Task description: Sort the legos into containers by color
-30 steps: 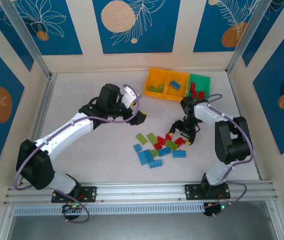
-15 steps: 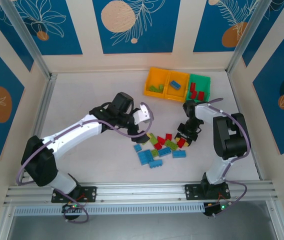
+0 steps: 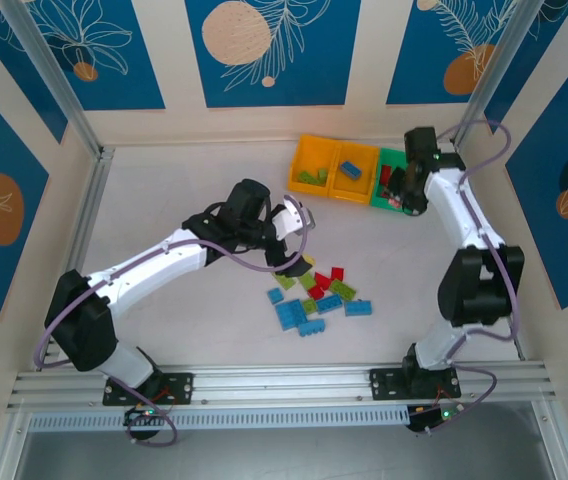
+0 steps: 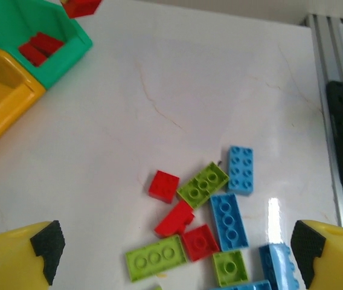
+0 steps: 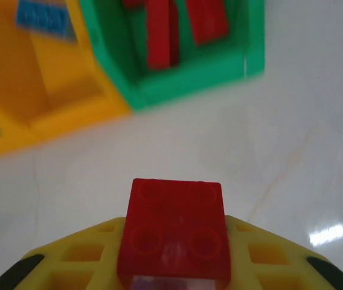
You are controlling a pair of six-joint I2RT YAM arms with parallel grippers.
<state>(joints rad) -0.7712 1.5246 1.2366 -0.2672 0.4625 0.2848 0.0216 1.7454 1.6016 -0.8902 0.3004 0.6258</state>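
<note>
One red brick, pinched in the right gripper, has arrived beside the far-edge green bin. Left gripper, spread, overhangs the pile.

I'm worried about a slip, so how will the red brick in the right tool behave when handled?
The red brick looks like hard, stiff plastic, so it probably won't deform. Small and flat-sided, it's likely light and shouldn't roll. Its glossy top may slip in the right tool.
</note>
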